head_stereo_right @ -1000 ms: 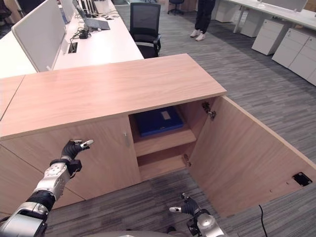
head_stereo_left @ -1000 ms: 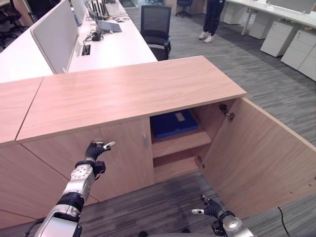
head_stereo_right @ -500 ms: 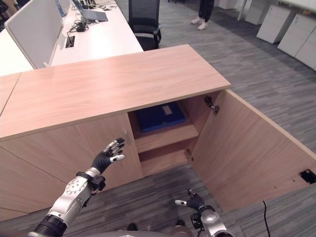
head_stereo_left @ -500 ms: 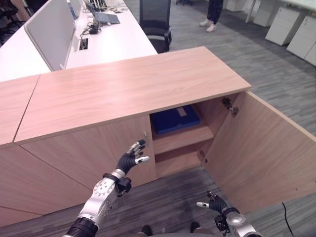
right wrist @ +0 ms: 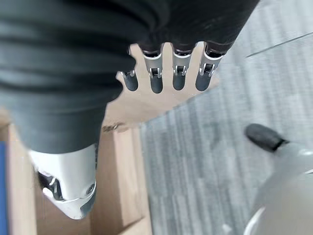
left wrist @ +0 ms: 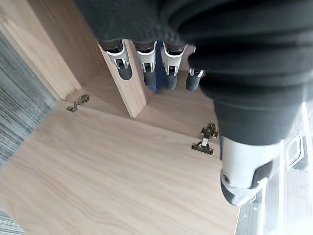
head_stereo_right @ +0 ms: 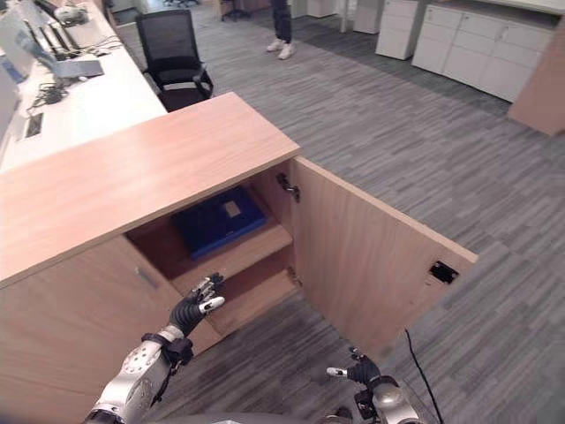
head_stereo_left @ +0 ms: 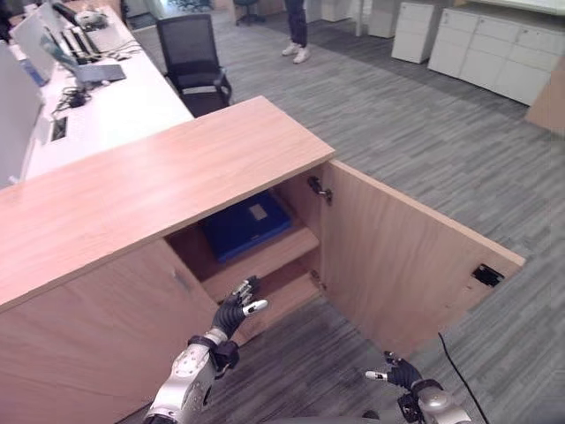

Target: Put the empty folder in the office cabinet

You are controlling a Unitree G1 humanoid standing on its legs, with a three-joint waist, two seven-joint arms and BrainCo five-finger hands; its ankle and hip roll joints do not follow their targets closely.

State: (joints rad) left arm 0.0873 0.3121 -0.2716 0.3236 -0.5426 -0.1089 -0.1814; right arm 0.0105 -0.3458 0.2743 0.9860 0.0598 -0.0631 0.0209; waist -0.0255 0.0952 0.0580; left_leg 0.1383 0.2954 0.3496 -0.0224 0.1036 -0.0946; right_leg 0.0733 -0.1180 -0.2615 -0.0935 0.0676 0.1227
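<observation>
In the left eye view, the flat blue folder (head_stereo_left: pixel 244 225) lies on the top shelf inside the light wooden cabinet (head_stereo_left: pixel 132 190). The wide wooden door (head_stereo_left: pixel 397 265) stands open to the right. The left hand (head_stereo_left: pixel 234 311) is up in front of the shelves, near the lower one, with its fingers spread and nothing in it. The right hand (head_stereo_left: pixel 399 373) is low over the grey carpet floor (head_stereo_left: pixel 424 124), fingers loose and holding nothing.

The right eye view shows the same scene. A person (head_stereo_right: pixel 282 22) stands far back, well apart from a black office chair (head_stereo_right: pixel 172 53).

In the left wrist view, the straight fingers (left wrist: pixel 145 63) point at the shelf edge. If the hand reaches in, it may bump that edge.

In the right wrist view, the fingers (right wrist: pixel 177 68) hang straight above the carpet. If this arm swings out, it may hit the open door.
</observation>
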